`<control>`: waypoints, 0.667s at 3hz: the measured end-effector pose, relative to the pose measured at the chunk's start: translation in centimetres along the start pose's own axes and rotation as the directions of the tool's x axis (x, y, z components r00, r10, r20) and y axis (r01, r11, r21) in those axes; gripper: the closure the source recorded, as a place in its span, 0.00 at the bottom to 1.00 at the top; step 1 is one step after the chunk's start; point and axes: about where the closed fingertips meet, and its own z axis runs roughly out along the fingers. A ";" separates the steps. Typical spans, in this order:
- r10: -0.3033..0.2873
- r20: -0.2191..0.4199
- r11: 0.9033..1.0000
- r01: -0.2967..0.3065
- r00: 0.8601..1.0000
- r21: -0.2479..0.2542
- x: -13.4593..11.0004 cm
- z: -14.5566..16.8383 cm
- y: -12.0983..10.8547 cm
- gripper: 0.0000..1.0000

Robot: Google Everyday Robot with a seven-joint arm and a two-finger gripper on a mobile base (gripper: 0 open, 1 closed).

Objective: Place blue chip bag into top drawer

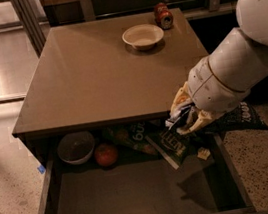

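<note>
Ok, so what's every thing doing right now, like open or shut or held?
top drawer: pulled open.
blue chip bag: held up, not yet inside.
gripper: shut on the blue chip bag, over the drawer's right side.
cream bowl: upright on the table, empty.
grey bowl: upright in the drawer.
green chip bags: lying in the drawer.

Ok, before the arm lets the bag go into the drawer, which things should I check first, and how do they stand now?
1. Drawer open: ok.
2. Gripper, by the front right corner of the table, shut on the blue bag: ok.
3. Blue bag fully over the drawer: cannot tell; most of it shows right of the right wall.
4. Bare floor for it: ok, the front half; bowl, red fruit and green bags lie at the back.
5. Height above the floor: cannot tell.
</note>
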 end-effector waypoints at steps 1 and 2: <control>0.003 0.008 1.000 -0.003 1.000 0.000 -0.1 0.3 0.0 1.00; 0.010 0.027 1.000 -0.010 1.000 -0.001 -0.3 1.1 0.0 1.00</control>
